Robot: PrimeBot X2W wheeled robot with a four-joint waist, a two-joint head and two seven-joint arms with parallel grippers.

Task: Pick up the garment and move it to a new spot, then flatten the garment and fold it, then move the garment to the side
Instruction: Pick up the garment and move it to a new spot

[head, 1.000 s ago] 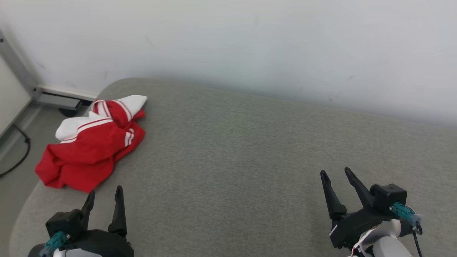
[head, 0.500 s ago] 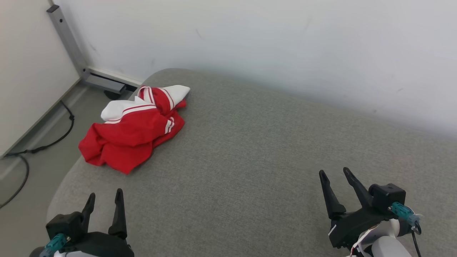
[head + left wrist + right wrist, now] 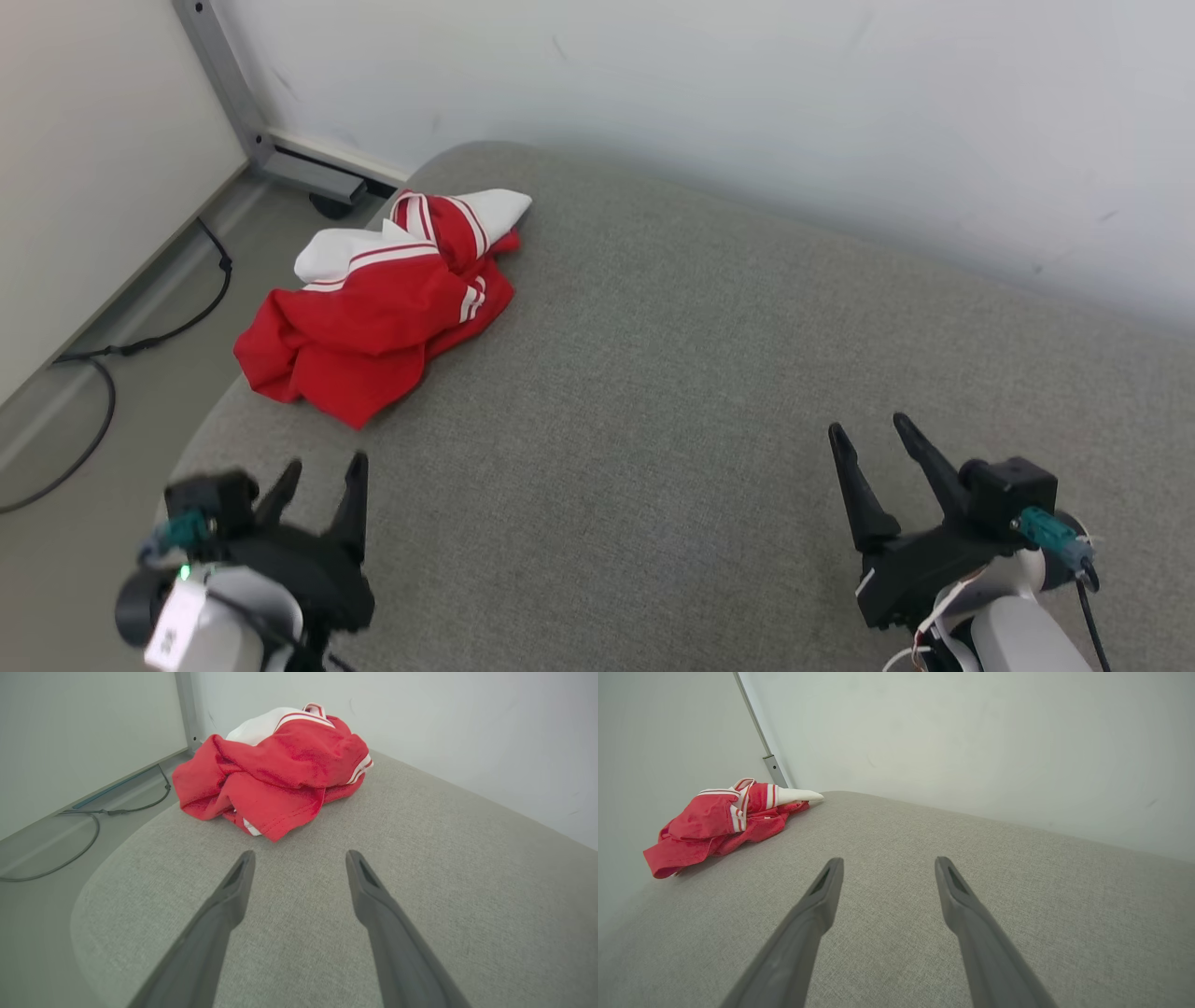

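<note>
A crumpled red and white garment (image 3: 378, 308) lies bunched near the far left corner of the grey cushioned surface (image 3: 700, 392). My left gripper (image 3: 325, 464) hovers open at the lower left, short of the garment's near edge. In the left wrist view the garment (image 3: 275, 774) lies just beyond my open left gripper (image 3: 299, 856), apart from the fingers. My right gripper (image 3: 868, 427) stands open at the lower right, far from the cloth. The right wrist view has the garment (image 3: 724, 821) at far left, well away from the open right gripper (image 3: 887, 861).
A white wall (image 3: 747, 103) runs behind the surface. Left of the surface the floor (image 3: 121, 308) drops away, with a black cable (image 3: 140, 341) and a grey metal post (image 3: 224, 84) with its base. The surface's rounded left edge (image 3: 201, 439) lies beside my left gripper.
The head camera has turned left, so the garment shows nearer the middle. My left gripper has lowered slightly and moved forward toward the garment. The garment lies as before.
</note>
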